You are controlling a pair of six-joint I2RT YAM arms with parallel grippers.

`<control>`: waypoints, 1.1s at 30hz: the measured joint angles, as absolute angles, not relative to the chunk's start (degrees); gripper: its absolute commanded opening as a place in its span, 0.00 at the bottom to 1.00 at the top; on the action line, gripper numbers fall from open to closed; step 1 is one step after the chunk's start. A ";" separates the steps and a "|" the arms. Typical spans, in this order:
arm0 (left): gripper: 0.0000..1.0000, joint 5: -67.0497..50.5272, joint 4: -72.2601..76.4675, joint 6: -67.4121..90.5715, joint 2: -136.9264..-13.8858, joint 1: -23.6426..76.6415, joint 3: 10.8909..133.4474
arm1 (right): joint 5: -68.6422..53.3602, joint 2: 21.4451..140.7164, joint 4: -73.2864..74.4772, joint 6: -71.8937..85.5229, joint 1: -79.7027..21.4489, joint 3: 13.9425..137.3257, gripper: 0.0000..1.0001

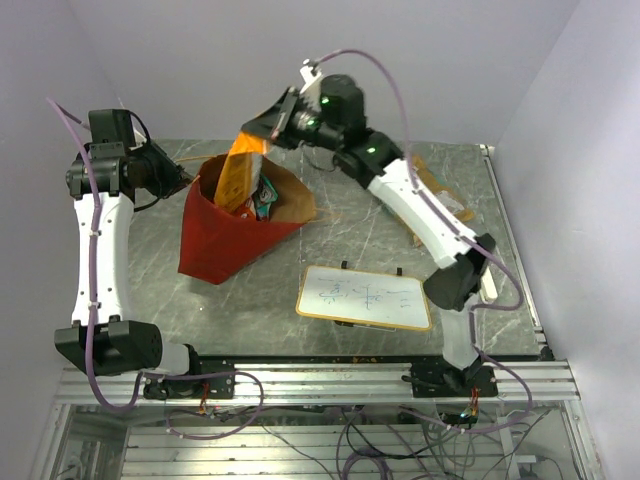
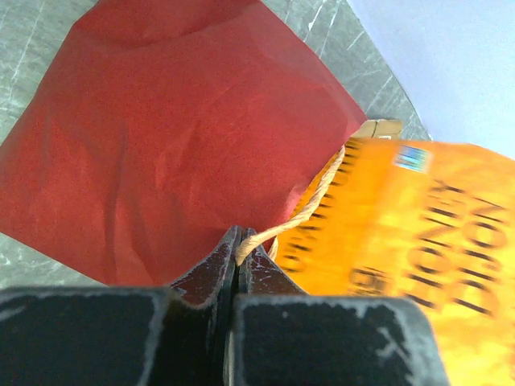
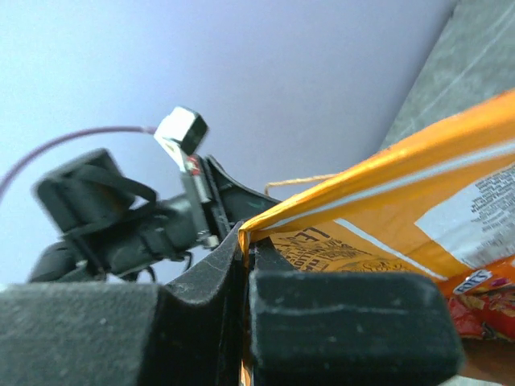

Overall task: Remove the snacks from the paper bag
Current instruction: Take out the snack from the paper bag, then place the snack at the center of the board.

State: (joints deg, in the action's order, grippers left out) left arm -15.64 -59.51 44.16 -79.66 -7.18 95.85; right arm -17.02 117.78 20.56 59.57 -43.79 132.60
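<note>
I see a rectangular whiteboard with a pale wooden frame (image 1: 365,297) lying flat on the grey marbled tabletop (image 1: 160,290), faint marks on it; a tan flat sheet (image 1: 448,200) lies far right, partly hidden; slotted aluminium rails (image 1: 320,385) line the near edge.

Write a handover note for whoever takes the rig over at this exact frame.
Left gripper: shut on the string handle of the paper bag, which sits open on the left.
Right gripper: shut on the top edge of the orange chip bag, lifted, its lower end inside the bag's mouth.
Done: no packet clearly out yet.
Left: pull the chip bag clear, set it down, then fetch the smaller packets inside.
</note>
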 measured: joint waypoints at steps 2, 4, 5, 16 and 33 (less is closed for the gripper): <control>0.07 -15.64 -59.53 44.16 -79.66 -7.18 95.85 | -16.93 114.63 20.36 58.59 -42.11 131.70 0.00; 0.07 -15.64 -59.57 44.16 -79.66 -7.18 95.85 | -16.84 110.67 20.25 57.43 -39.72 130.76 0.00; 0.07 -15.64 -59.59 44.16 -79.66 -7.18 95.85 | -16.67 108.68 19.99 56.84 -38.37 130.28 0.00; 0.07 -15.64 -59.59 43.94 -79.66 -7.18 95.85 | -12.62 89.76 18.63 47.88 -24.40 112.09 0.00; 0.07 -15.81 -59.68 43.72 -80.82 -7.18 95.96 | 11.35 73.43 28.27 34.79 -12.01 80.71 0.00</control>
